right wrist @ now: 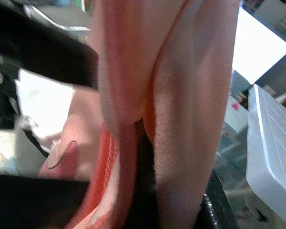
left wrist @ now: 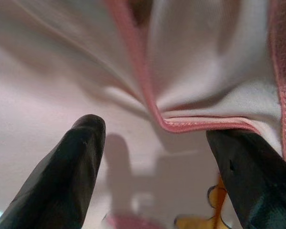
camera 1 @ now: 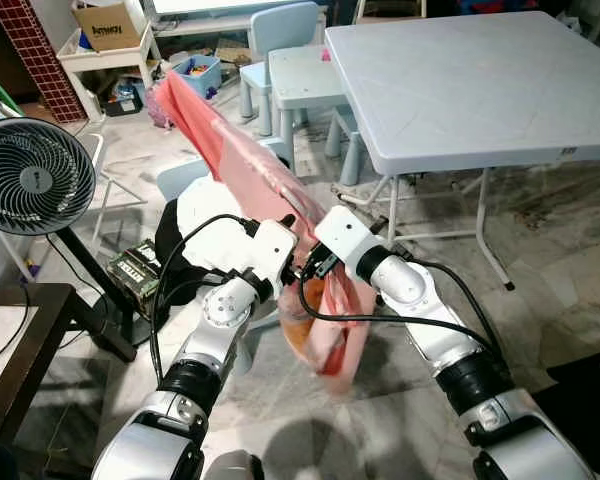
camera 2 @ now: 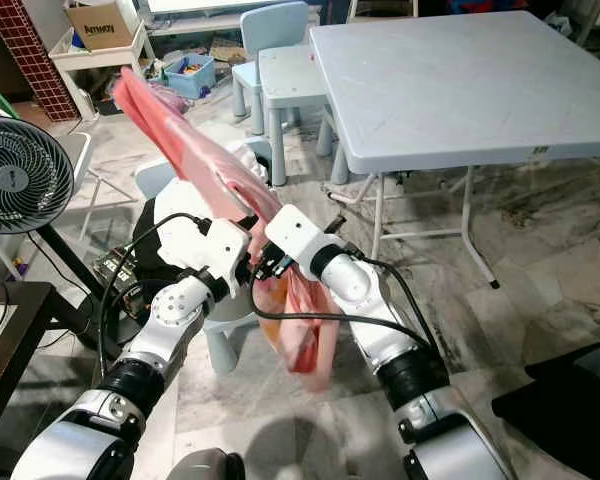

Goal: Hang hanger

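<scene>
A long pink garment point(camera 1: 242, 160) stretches from the upper left down to the middle, and its lower end point(camera 1: 342, 345) hangs loose. My right gripper point(camera 1: 311, 268) is open at the cloth at mid-length; in the right wrist view pink folds point(right wrist: 181, 95) are pressed against a black finger point(right wrist: 148, 191). My left gripper point(camera 1: 292, 272) sits right beside it, against the cloth. Its two fingers point(left wrist: 71, 167) stand open, with a pink hem point(left wrist: 181, 125) running between them further off. An orange patch point(camera 1: 294, 328) shows below the grippers; whether it is a hanger I cannot tell.
A grey folding table point(camera 1: 460, 80) stands at the right. Light blue child chairs point(camera 1: 280, 40) are behind it. A black fan point(camera 1: 30, 175) and a dark side table point(camera 1: 20, 330) are on the left. White and black cloth point(camera 1: 195, 215) lies under the garment.
</scene>
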{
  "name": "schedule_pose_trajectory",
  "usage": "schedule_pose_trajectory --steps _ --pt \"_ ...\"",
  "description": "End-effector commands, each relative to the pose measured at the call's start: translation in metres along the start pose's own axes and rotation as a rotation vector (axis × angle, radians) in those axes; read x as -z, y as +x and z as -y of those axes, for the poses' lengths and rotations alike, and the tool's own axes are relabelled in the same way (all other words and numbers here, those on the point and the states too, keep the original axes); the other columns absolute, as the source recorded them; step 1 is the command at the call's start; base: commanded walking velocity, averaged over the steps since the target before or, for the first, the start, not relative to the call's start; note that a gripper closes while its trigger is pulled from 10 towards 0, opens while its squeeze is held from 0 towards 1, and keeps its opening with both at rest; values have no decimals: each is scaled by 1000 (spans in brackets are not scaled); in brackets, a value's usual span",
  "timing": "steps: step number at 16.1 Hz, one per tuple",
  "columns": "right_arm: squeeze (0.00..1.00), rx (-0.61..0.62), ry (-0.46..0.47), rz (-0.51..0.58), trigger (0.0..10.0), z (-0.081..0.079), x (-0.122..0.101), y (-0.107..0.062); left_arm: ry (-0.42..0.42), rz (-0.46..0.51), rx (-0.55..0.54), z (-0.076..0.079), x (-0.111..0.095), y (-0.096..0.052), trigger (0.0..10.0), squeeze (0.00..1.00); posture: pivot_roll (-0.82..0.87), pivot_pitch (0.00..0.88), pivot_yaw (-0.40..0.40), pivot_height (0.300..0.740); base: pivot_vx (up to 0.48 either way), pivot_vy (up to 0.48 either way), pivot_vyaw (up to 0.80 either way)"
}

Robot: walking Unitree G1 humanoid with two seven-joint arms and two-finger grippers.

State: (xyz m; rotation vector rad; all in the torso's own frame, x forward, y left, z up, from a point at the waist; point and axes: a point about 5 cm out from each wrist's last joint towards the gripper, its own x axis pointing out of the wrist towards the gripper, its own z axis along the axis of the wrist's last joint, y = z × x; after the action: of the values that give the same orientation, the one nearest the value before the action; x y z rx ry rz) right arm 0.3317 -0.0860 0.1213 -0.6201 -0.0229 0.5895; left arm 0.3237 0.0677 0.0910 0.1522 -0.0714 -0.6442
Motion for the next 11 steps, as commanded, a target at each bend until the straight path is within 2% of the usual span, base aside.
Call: schedule_pose_trajectory --steps 1,2,4,7,11 --pt "0 -39 57 -29 10000 -7 8 -1 20 42 -55 -11 -9 1 10000 0 -54 0 45 740 0 0 0" --pt "0 -84 93 -18 10000 -12 7 -3 27 42 -67 -13 -9 1 10000 0 -54 0 45 740 0 0 0" --pt "0 -250 70 -20 10000 -28 13 -18 58 30 -128 -24 -10 0 10000 0 -54 0 45 740 0 0 0" --pt "0 -346 85 -61 10000 -26 26 -40 73 5 -182 -36 -8 -3 10000 0 -54 0 45 740 0 0 0" --pt "0 -537 -1 -149 10000 -22 44 -75 89 -7 -223 -44 -7 -5 10000 0 -61 0 45 740 0 0 0"
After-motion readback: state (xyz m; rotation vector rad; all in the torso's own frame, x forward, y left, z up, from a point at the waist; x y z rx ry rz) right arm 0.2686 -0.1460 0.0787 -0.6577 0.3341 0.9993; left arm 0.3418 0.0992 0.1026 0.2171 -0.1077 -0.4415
